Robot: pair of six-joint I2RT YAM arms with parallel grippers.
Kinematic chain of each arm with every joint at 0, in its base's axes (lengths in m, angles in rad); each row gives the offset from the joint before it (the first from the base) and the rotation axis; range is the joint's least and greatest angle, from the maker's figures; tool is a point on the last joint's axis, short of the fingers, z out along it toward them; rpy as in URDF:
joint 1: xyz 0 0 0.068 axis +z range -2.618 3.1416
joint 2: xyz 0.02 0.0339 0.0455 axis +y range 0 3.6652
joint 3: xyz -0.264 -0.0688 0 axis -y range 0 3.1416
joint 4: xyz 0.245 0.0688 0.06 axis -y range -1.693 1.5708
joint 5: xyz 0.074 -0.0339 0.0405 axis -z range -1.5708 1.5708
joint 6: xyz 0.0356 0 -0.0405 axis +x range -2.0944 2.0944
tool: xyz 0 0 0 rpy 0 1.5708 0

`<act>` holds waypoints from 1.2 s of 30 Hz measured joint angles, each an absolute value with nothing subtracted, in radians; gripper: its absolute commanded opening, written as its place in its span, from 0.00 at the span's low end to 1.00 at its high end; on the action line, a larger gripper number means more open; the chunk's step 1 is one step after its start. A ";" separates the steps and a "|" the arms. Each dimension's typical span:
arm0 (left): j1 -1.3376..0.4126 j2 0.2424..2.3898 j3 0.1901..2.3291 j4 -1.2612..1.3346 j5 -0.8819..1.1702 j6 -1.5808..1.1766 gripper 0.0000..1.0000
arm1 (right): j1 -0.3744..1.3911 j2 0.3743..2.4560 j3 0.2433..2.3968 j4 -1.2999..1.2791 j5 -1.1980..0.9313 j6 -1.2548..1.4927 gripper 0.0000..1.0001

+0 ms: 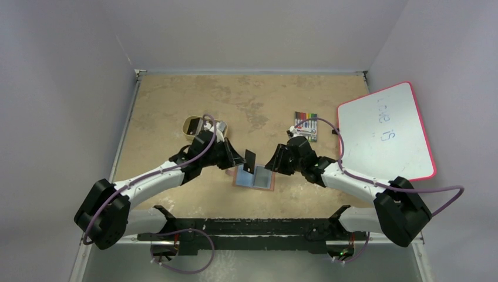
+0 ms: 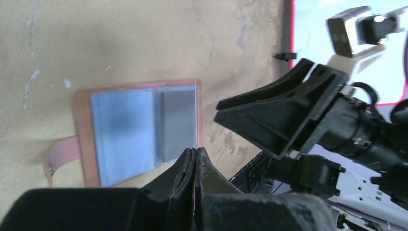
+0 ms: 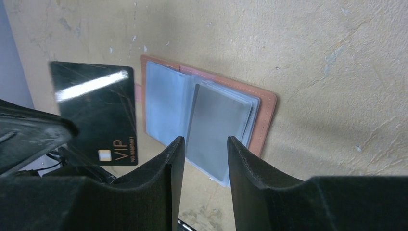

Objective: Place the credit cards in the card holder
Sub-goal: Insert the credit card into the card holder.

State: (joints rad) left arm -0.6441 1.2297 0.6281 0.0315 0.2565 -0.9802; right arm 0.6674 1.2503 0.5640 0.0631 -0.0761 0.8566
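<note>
The card holder (image 1: 254,177) lies open on the table, brown outside and blue-grey inside (image 2: 120,130) (image 3: 163,101). A grey card (image 3: 216,130) (image 2: 178,122) sits in its right-hand pocket. My left gripper (image 1: 238,160) (image 2: 196,151) is shut on a black credit card (image 1: 250,160) marked VIP (image 3: 96,118), held upright just above the holder's left half. In the left wrist view that card is edge-on and barely shows. My right gripper (image 1: 271,161) (image 3: 204,142) stands open over the holder's right side, nothing between its fingers.
A pink-framed whiteboard (image 1: 384,132) lies at the right. A pack of coloured markers (image 1: 305,124) is behind my right arm. A tan oval tray (image 1: 197,125) sits behind my left arm. Grey walls close in the table.
</note>
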 measured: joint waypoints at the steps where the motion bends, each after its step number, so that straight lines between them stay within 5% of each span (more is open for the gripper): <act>1: -0.651 1.230 0.607 0.047 0.253 -0.990 0.00 | 0.667 1.250 0.564 0.063 -0.073 0.857 0.40; 36: -0.659 1.407 0.478 0.268 0.320 -1.011 0.00 | 0.667 1.359 0.528 0.141 -0.099 0.855 0.39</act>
